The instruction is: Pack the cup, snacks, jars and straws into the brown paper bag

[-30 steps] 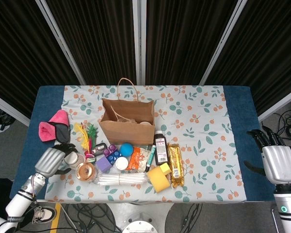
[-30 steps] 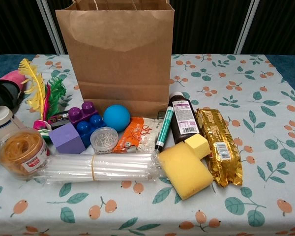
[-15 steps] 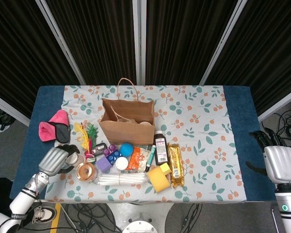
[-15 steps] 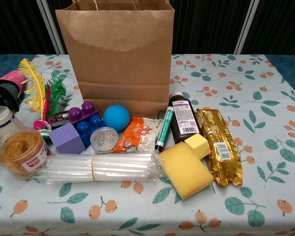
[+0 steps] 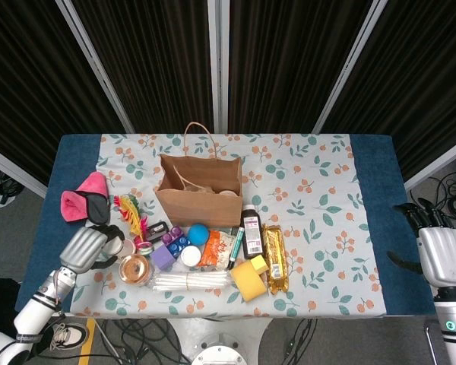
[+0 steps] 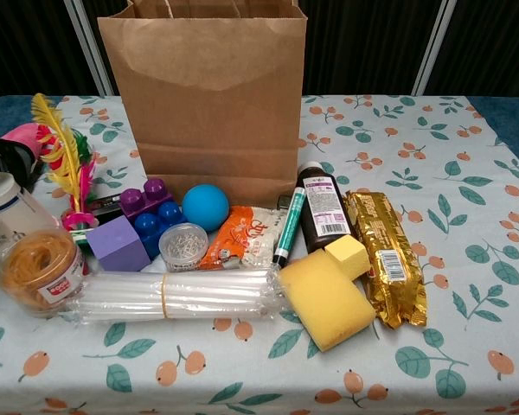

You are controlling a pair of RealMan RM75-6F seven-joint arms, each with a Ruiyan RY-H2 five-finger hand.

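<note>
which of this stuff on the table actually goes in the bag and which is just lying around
For the job:
brown paper bag
bundle of straws
rubber band jar
white jar, at the left robot hand
gold snack pack
orange snack packet

Lying about:
yellow sponges
blue ball
purple blocks
feathers
dark bottle
green marker

Before me stands a blue bench (image 5: pixel 376 163) under a floral cloth (image 5: pixel 319 198). Dark pleated curtains (image 5: pixel 289 61) hang behind it. Cables (image 5: pixel 452 186) lie on the grey floor (image 5: pixel 7 220).
</note>
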